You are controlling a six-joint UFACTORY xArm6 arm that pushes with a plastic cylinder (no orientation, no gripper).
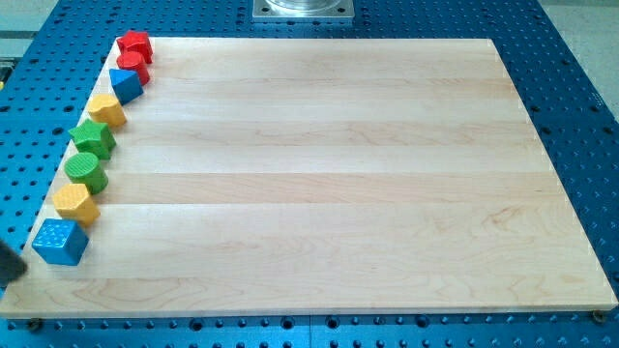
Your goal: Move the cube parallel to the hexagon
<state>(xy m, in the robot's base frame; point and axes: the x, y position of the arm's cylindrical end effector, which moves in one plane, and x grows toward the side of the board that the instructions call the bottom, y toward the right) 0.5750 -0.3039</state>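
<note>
My tip is out of sight, so I cannot tell its state; blue cube point(59, 242) sits just below the yellow hexagon point(75, 204).

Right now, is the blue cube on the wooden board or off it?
On it. The blue cube sits flat at the wooden board's lower left corner, just below the yellow hexagon. My tip isn't clearly visible.
</note>
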